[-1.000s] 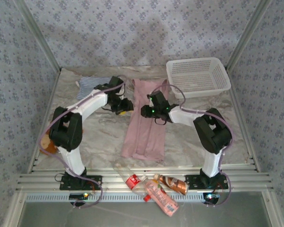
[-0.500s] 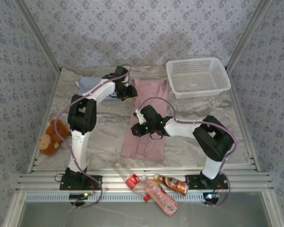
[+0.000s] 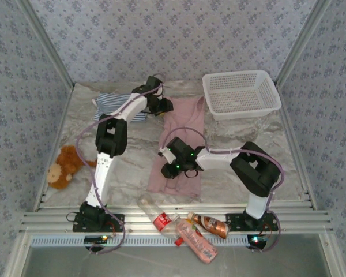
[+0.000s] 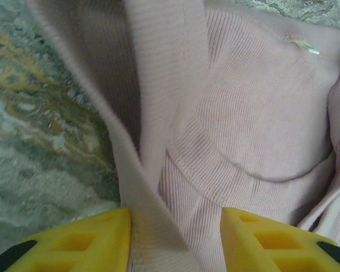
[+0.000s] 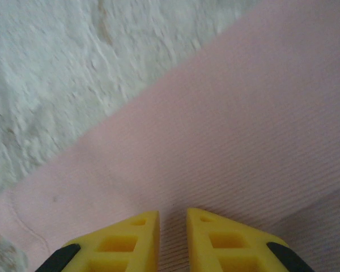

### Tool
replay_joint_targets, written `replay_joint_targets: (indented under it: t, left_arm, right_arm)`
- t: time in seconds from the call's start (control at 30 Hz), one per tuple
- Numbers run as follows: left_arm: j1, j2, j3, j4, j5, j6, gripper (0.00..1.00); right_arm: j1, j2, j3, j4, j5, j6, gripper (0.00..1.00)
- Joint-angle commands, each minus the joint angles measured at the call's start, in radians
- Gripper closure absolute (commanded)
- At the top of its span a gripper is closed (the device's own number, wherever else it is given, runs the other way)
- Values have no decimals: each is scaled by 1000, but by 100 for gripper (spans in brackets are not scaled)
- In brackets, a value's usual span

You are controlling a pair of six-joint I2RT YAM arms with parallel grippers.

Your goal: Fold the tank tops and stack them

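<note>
The dusty pink tank top (image 3: 187,124) lies lengthwise down the middle of the table, straps at the far end. My left gripper (image 3: 163,107) is at its far left corner. In the left wrist view that gripper (image 4: 175,218) is open, and a folded pink strap (image 4: 153,170) runs between the yellow fingers (image 4: 90,238). My right gripper (image 3: 172,168) hovers over the top's near left part. Its jaws (image 5: 173,218) stand a narrow gap apart above flat ribbed cloth (image 5: 243,113), gripping nothing. The striped tank top (image 3: 112,104) lies bunched at the far left.
A white lattice basket (image 3: 242,92) stands at the far right. A brown plush toy (image 3: 63,167) lies at the left edge. Several bottles and a pink packet (image 3: 187,228) lie on the near rail between the arm bases. Bare marble table (image 3: 132,161) shows left of the pink top.
The left arm stretched away from its base to the pink top's far left strap. The right gripper slid down the top toward the near left, its jaws narrowing slightly. The plush toy came fully into view.
</note>
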Motion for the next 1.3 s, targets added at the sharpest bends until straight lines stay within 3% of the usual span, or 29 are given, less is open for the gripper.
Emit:
replay_joint_targets:
  t: [0.0,0.5,0.63,0.83,1.07,1.27]
  left_arm:
    - [-5,50,55,-69,17,33,55]
    - [5,172,229,-220,-92,99,55]
    - [16,198,284,-260,-116,111,55]
    - [23,193,349,-268,-96,102,55]
    - [-11,41,326,-364,-115,151,53]
    - [-67,-259,-44,-333,-142,115,52]
  right_arm:
    - [-3,8,-16,-118,25,-77,79]
    - [-58,-84,-17,-254,35,-181,78]
    - [-64,-169,-11,-282,14,-241,74]
    - [-61,-327,-70,-407,49,-453,62]
    - [-40,-578,-261,-499,156,-606,54]
    - [1,-710,-363,-535,232,-681,48]
